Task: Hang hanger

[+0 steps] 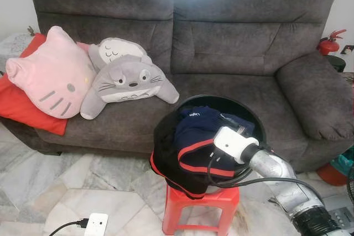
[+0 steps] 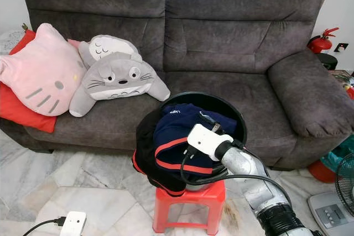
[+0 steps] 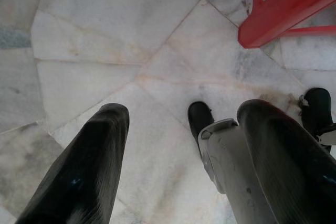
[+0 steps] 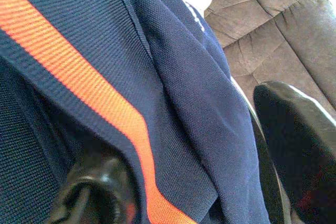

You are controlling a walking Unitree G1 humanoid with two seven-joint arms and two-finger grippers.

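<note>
My right gripper point(image 4: 210, 182) jaws are spread over the navy shirt point(image 2: 182, 136) in the black basket point(image 2: 232, 109) on the red stool point(image 2: 188, 203), no hanger visible, left gripper point(image 3: 178, 156) open by the stool, so barely started imo.

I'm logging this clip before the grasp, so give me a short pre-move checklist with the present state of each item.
1. Right gripper over the clothes in the basket: ok.
2. Right fingers apart, nothing clamped between them: ok.
3. Hanger located in the pile: cannot tell; only navy fabric with an orange stripe and black cloth can be made out.
4. Basket seated on the red stool: ok, though cloth hangs over its front rim.
5. Left gripper out of the way, fingers open, pointing at the floor: ok.
6. Place to hang the hanger: cannot tell.
</note>
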